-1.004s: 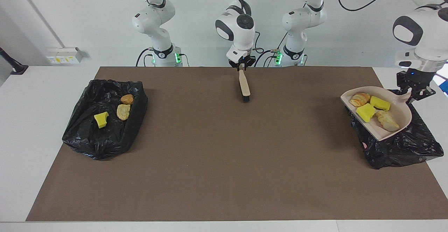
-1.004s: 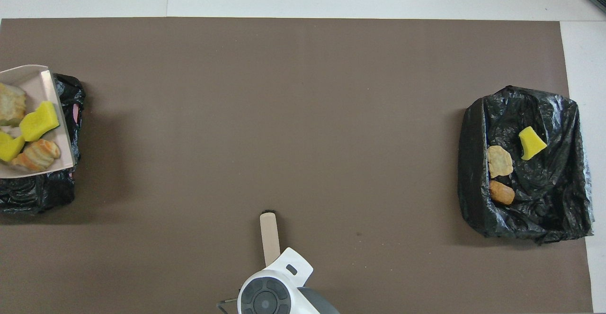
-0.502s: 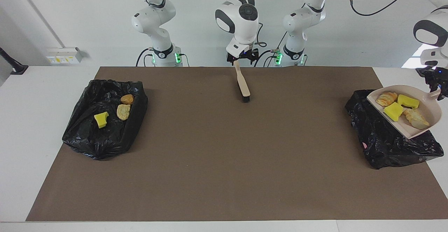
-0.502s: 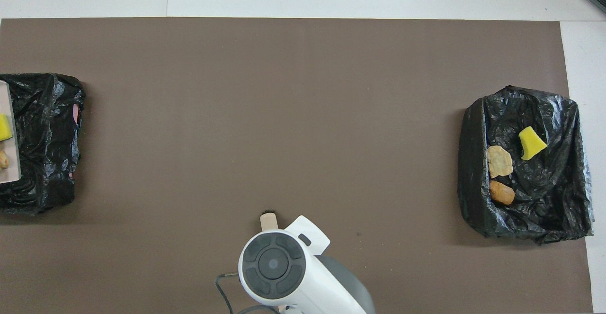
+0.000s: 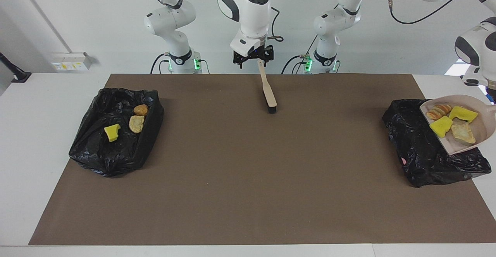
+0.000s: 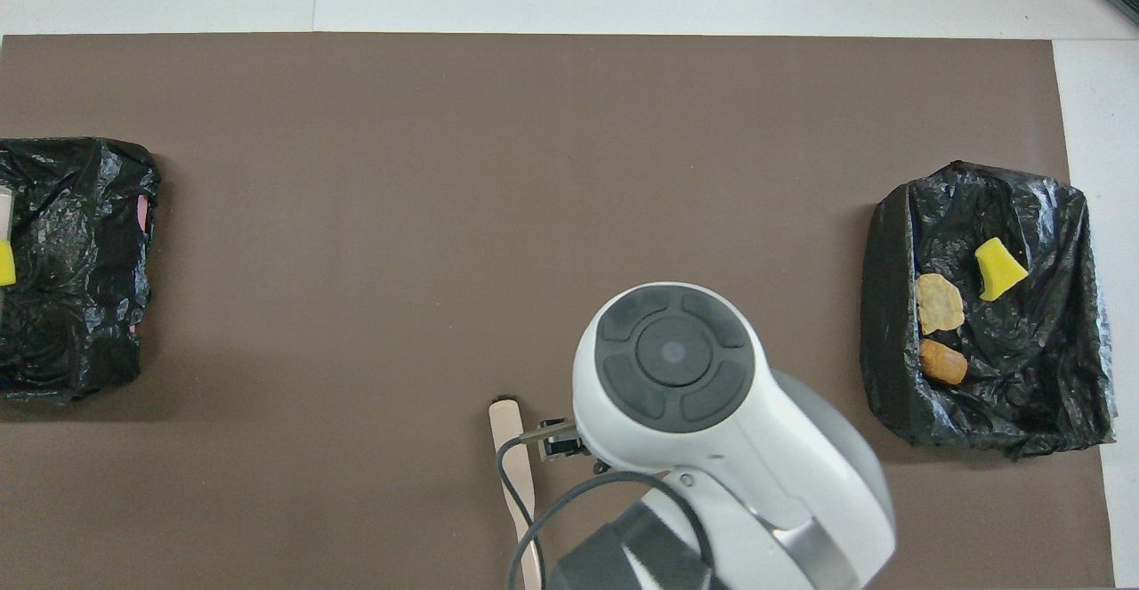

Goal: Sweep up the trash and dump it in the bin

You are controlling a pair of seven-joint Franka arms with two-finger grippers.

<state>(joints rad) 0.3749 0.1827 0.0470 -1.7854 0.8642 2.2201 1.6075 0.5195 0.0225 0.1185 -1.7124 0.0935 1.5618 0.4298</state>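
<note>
Trash look: seven small scraps, bright yellow sponge chunks and tan, orange-brown or striped bread-like lumps.
Trash in dustpan [image 5: 478, 131]: four scraps, a striped lump [image 5: 438, 111], two yellow chunks [image 5: 463, 113] [image 5: 441, 126] and a tan lump [image 5: 463, 133].
Dustpan place: in the air, tilted, over the black bag [image 5: 418, 148] toward the left arm's end of the desk [image 5: 46, 106] from the brush [image 5: 268, 90].
Trash in other bag [image 5: 97, 152]: a yellow chunk [image 5: 112, 132], a tan lump [image 5: 136, 124] and an orange-brown lump [image 5: 140, 110]; this bag lies toward the right arm's end from the brush.
Left pincer [image 5: 492, 99]: at the frame's edge, clamped on the dustpan's handle.
Right pincer [image 5: 254, 57]: jaws wide apart and empty, above the brush's handle end.
Facing view only: the dustpan's full load and the left arm.
Both views: the brush [image 6: 509, 448] lying flat on the brown mat [image 6: 356, 216]; in the overhead view, of the dustpan just a sliver at the edge, with one yellow bit [image 6: 4, 262].
</note>
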